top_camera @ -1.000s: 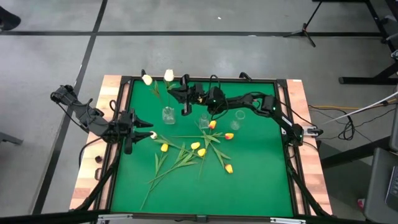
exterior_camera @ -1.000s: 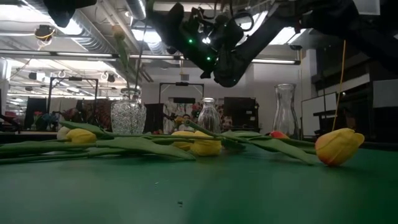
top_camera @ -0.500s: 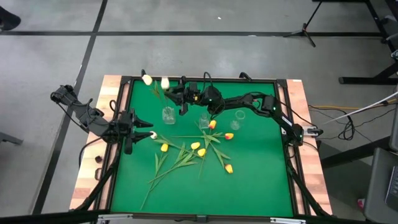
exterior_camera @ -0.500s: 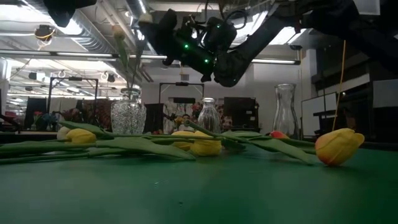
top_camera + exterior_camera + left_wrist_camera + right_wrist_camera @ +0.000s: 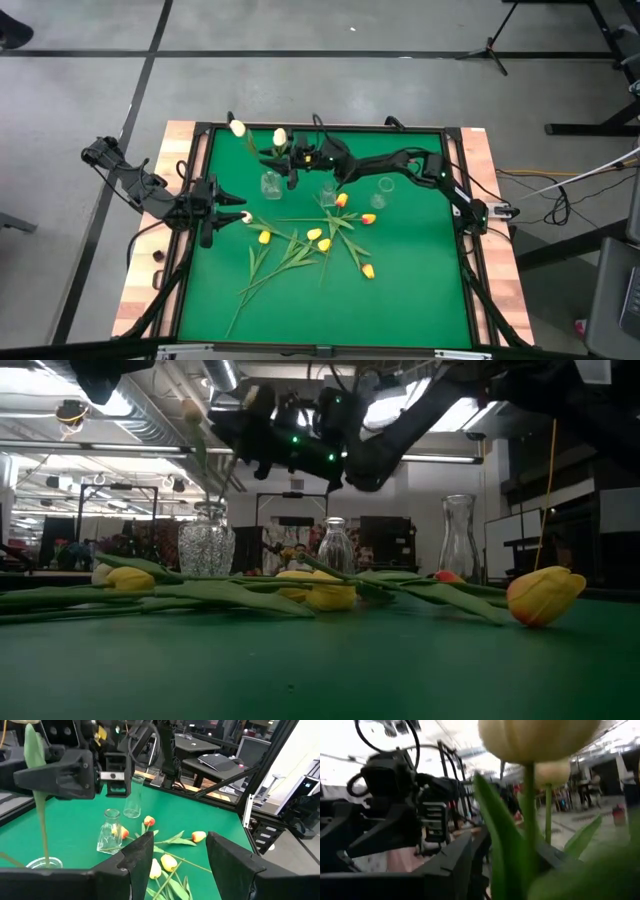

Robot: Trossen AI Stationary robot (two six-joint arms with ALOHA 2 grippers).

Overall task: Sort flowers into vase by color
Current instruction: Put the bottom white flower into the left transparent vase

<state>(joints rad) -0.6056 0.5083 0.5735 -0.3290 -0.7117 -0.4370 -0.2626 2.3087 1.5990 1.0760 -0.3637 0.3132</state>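
Note:
Two white tulips [image 5: 280, 137] [image 5: 238, 128] stand with their stems in the cut-glass vase [image 5: 270, 183] at the far left of the green mat. My right gripper [image 5: 288, 168] reaches over that vase, open, its fingers on either side of the nearer tulip's stem [image 5: 528, 810]. Yellow tulips [image 5: 314, 234] and orange ones [image 5: 342, 200] lie flat on the mat's middle. My left gripper [image 5: 232, 205] waits open at the left edge, beside a white tulip head [image 5: 245, 214] that lies on the mat. My right gripper has the white tulip's stem [image 5: 528, 820] between its parted fingers, just below the head. The fingers come level from the table's right, across the upright stem. I cannot tell whether either finger touches it. The stem's lower end stands inside the vase [image 5: 42, 864].
Two more glass vases stand at the back, a small one [image 5: 328, 193] and a carafe [image 5: 385, 185]. The loose tulips and their leaves spread over the mat's middle down to a yellow head [image 5: 367, 270]. A raised black frame [image 5: 190, 250] edges the mat.
My right gripper has moved toward the table's left edge above the vase and has opened around the white tulip's stem. The tulip's head has swung a little toward the near side and now stands beside the other white tulip.

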